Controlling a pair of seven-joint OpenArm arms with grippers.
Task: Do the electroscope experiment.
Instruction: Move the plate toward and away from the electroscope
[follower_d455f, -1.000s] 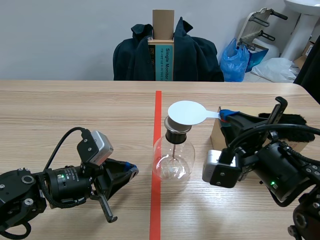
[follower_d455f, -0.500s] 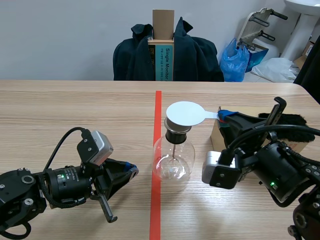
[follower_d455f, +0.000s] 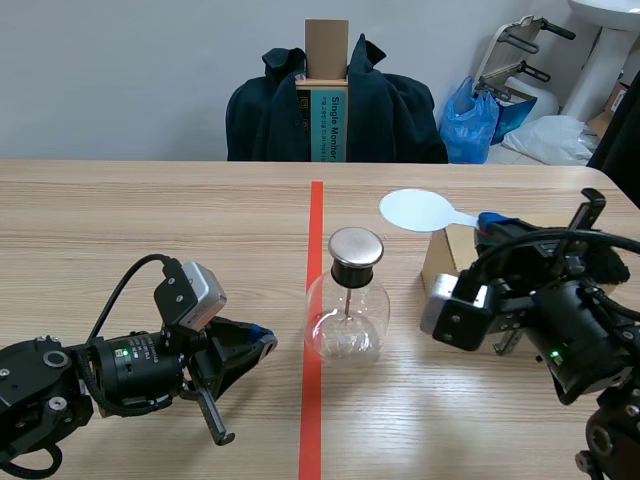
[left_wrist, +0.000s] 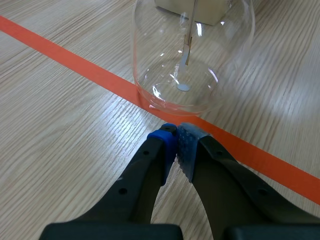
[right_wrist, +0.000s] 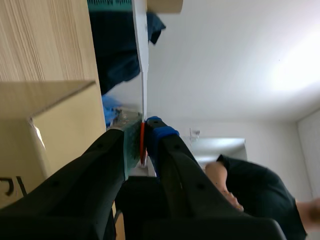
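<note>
The electroscope, a round glass flask (follower_d455f: 346, 320) with a metal cap (follower_d455f: 356, 246), stands on the red tape line at the table's middle. My right gripper (follower_d455f: 487, 224) is shut on the handle of a white disc paddle (follower_d455f: 418, 210), held in the air to the right of the cap and apart from it. The right wrist view shows the paddle (right_wrist: 140, 65) edge-on between the pads of that gripper (right_wrist: 142, 132). My left gripper (follower_d455f: 262, 340) lies low on the table left of the flask. It is shut on nothing (left_wrist: 176, 140), just short of the glass (left_wrist: 192, 55).
A cardboard box (follower_d455f: 440, 262) stands right of the flask, under the right arm, with dark fuzzy cloth (follower_d455f: 600, 240) on it. A chair draped with a dark jacket (follower_d455f: 335, 110) stands beyond the far edge. A person in dark clothes (right_wrist: 255, 185) shows in the right wrist view.
The right gripper carried the white paddle off the flask's cap to the right and slightly farther back, uncovering the cap. The left arm has not moved.
</note>
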